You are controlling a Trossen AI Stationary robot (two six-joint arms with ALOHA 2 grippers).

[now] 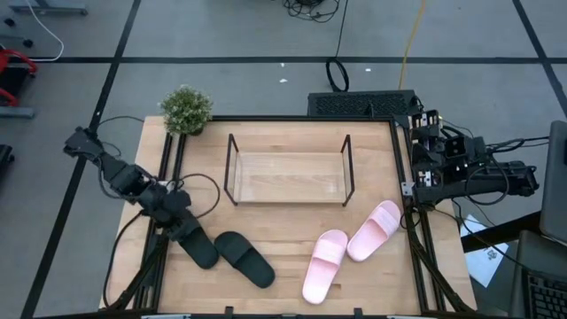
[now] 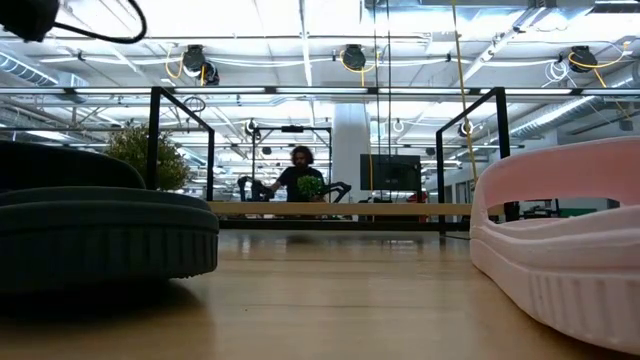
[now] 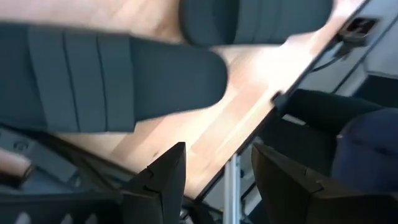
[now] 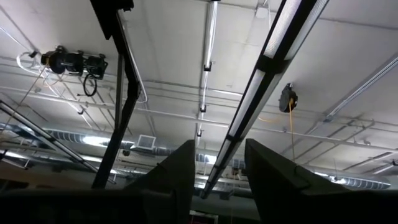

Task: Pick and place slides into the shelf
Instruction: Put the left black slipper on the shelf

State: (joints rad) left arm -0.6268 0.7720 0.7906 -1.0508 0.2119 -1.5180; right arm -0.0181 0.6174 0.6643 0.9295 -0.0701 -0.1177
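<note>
Step one, reach: left gripper (image 1: 182, 228), fingers (image 3: 163, 180) released, beside black slides (image 1: 244, 258); next closing on one; shelf (image 1: 288, 176) unfilled; right gripper (image 4: 214, 168) parked, fingers apart.

Wooden table (image 1: 283, 235) — shelf (image 1: 288, 168), black slides (image 1: 232, 253), pink slides (image 1: 350, 248), potted plant (image 1: 186, 110).

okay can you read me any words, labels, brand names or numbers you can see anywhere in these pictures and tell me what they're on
None can be read.
Black slides: no visible print.
Pink slides: no visible print.
Shelf: bare rods, no label.
White sheet on the floor, right of the table: dark marks, too small to read.
Dark screen in the room behind: nothing legible.
</note>
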